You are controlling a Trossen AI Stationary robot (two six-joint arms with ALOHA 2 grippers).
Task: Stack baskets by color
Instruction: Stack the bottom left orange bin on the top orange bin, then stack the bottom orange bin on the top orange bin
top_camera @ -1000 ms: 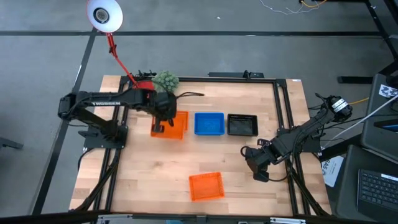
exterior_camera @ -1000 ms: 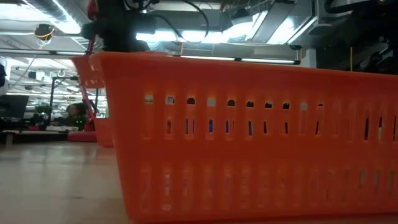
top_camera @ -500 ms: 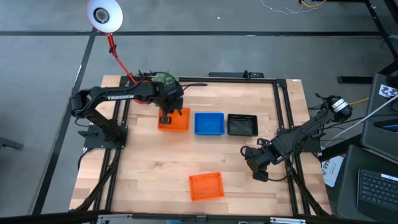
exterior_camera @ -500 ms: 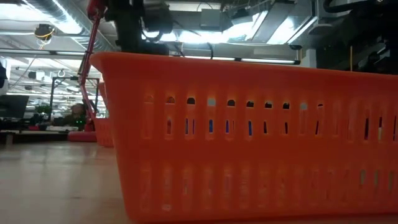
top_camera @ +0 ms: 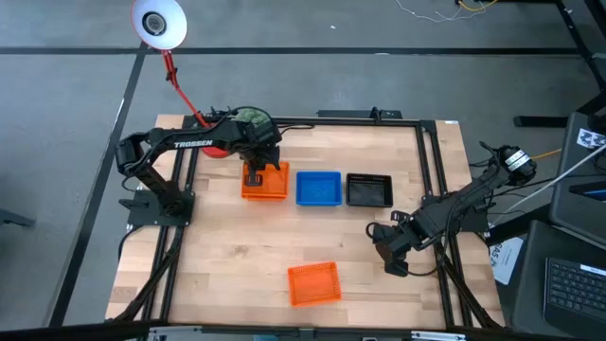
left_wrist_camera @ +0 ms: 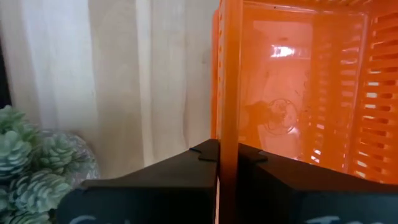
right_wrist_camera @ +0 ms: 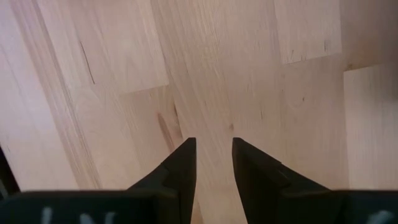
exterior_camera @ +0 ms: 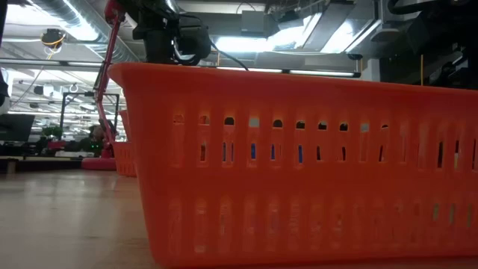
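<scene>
My left gripper (top_camera: 253,176) (left_wrist_camera: 227,152) is shut on an orange basket (top_camera: 266,182) at the far left of the table. That basket heads a row with a blue basket (top_camera: 318,188) and a black basket (top_camera: 368,190). In the left wrist view a second orange edge (left_wrist_camera: 214,93) shows just outside the held wall. Whether that is another basket under it, I cannot tell. Another orange basket (top_camera: 313,283) (exterior_camera: 299,164) rests on its base near the front edge. My right gripper (top_camera: 390,248) (right_wrist_camera: 213,155) hovers open over bare wood at the right. My left gripper pinches the orange basket's far side wall (left_wrist_camera: 227,124) at its rim, one finger (left_wrist_camera: 252,155) inside the basket and one (left_wrist_camera: 202,152) outside. The fingers come from above, pointing steeply down. The basket sits level; whether its base rests on something is hidden.
A fuzzy green plant (top_camera: 248,119) (left_wrist_camera: 31,155) and a red lamp base (top_camera: 216,142) stand right behind the left gripper at the far edge. The lamp's white head (top_camera: 158,23) reaches out past the table. Bare wood lies in the middle and at the near left.
My left gripper has gone down and a little toward the table's right and far edges, still shut on the orange basket. The basket hung tilted a second ago; it now sits level in line with the blue and black ones.
</scene>
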